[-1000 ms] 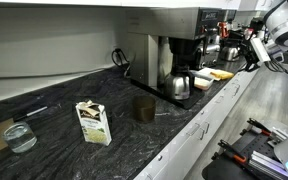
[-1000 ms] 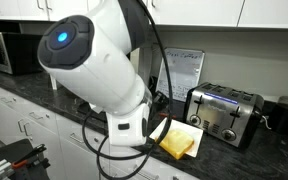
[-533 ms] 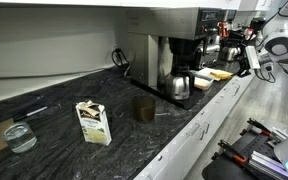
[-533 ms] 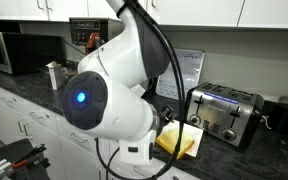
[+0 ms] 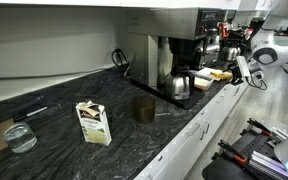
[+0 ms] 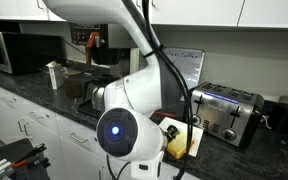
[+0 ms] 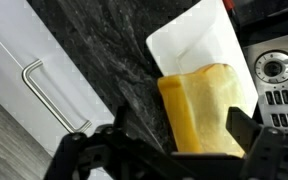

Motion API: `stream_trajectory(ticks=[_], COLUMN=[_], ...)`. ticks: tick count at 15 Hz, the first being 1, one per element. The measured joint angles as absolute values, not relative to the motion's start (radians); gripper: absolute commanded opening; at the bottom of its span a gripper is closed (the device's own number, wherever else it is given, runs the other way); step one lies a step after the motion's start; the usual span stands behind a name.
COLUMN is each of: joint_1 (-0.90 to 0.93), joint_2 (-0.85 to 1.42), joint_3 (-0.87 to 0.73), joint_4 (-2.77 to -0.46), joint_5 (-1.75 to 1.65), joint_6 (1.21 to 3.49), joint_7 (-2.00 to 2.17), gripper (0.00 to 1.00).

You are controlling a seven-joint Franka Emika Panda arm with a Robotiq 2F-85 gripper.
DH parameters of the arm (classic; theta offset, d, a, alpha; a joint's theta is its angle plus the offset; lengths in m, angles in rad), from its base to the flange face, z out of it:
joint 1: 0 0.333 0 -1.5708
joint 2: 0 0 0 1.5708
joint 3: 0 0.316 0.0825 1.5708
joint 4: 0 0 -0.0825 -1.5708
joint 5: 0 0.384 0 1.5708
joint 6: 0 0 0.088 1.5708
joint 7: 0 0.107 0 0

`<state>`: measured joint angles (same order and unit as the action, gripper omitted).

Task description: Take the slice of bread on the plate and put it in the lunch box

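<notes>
**Wrist view, L to R.**
(a) White cabinet front (image 7: pixel 19 60) w/ metal handle (image 7: pixel 46 95) is occupying the far L.
(b) Dark speckled worktop (image 7: pixel 104 40) is running diagonally beside it.
(c) My end effector (image 7: pixel 181 138) is showing at the bottom edge. Its fingers (image 7: pixel 119 130) are standing wide apart and clamping nothing.
(d) The slice of bread (image 7: pixel 206 105), pale yellow, is lying flat on the near end of the white plate (image 7: pixel 199 40). It is showing btw. my two fingers; I cannot tell whether either is touching it.
(e) Toaster (image 7: pixel 276 75) w/ dial and buttons is sitting at far R, just beside the plate.

**Exterior view, L to R along the worktop.**
(f) Glass (image 5: pixel 19 137) is standing nearest the L edge.
(g) Small carton (image 5: pixel 93 122) is standing upright, well apart from the glass.
(h) Dark cup (image 5: pixel 144 108) is sitting near the coffee machine (image 5: pixel 169 55).
(i) Steel kettle (image 5: pixel 179 87) is standing in front of that machine.
(j) The plate w/ the slice is lying R of the kettle, and my end effector is hanging just beside it, w/ my arm (image 5: pixel 269 50) reaching in from the R.
</notes>
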<state>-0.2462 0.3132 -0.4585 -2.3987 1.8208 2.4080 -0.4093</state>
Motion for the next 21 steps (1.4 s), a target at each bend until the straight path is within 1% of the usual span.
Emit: stream_trajectory(ticks=[21], joint_1=[-0.293], joint_2=[0.320], joint_3=[-0.453], joint_4=[-2.323], joint_5=[1.802], joint_6=[2.353], joint_7=[-0.409], gripper=[1.00])
